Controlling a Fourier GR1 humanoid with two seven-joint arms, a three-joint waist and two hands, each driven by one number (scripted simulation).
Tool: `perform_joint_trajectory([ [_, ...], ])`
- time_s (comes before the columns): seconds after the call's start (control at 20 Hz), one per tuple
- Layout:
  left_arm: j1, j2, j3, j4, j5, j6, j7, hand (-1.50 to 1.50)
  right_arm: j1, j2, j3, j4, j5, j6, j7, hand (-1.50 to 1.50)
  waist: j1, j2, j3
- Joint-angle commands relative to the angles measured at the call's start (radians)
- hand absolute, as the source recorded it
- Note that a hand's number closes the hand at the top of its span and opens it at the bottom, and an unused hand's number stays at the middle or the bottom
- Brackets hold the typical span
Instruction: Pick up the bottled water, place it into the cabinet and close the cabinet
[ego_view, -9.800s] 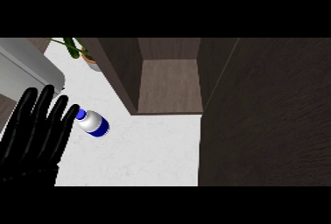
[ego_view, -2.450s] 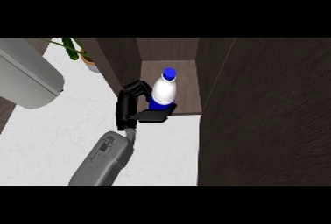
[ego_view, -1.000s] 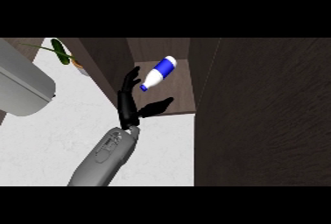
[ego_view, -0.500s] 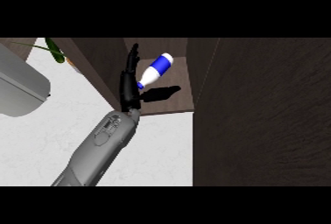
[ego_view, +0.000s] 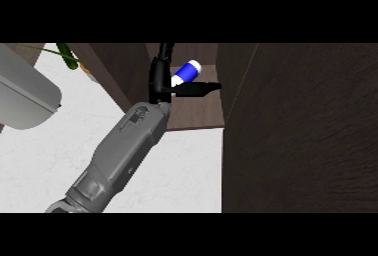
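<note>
The bottled water, white with a blue band, sits tilted inside the open cabinet, its top pointing to the lower left. My left hand reaches into the cabinet from the lower left on its grey forearm. Its fingers stand straight along the bottle's left side. The thumb sticks out to the right just under the bottle. The hand is open, and the bottle rests in the gap against it. My right hand shows nowhere.
The cabinet's dark door stands open and fills the right side. A potted plant sits at the back left. A large grey rounded body lies at the left edge. White counter spreads under the forearm.
The hand carried the upright bottle into the cabinet, then its fingers straightened and the bottle tipped over. Over the last second the arm has pushed deeper in.
</note>
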Motion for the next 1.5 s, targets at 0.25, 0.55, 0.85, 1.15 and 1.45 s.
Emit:
perform_joint_trajectory([
  [0.25, 0.034, -0.013, -0.06, -0.059, 0.122, 0.0, -0.076, -1.5, 0.105, 0.055, -0.02, -0.227, -0.011, -0.057, 0.092, -1.5, 0.029, -0.016, 0.001],
  [0.55, 0.242, -0.013, -0.203, -0.205, 0.188, -0.038, -0.116, -1.5, 0.056, 0.078, -0.004, -0.171, -0.002, -0.053, 0.091, -1.5, 0.044, -0.018, 0.001],
  [0.85, 0.398, -0.004, -0.243, -0.431, 0.141, -0.047, -0.055, -1.5, 0.039, 0.064, -0.024, -0.212, -0.043, -0.105, 0.143, -1.5, 0.071, -0.02, 0.001],
  [1.15, 0.602, 0.021, -0.311, -0.577, 0.13, -0.074, -0.113, -1.5, 0.023, 0.05, -0.044, -0.215, -0.053, -0.086, 0.151, -1.5, 0.064, -0.018, 0.001],
  [1.45, 0.751, 0.101, -0.425, -0.767, 0.095, -0.115, -0.072, 1.5, -0.001, 0.047, -0.001, -0.171, 0.021, -0.027, 0.157, 1.5, 0.068, -0.017, 0.002],
])
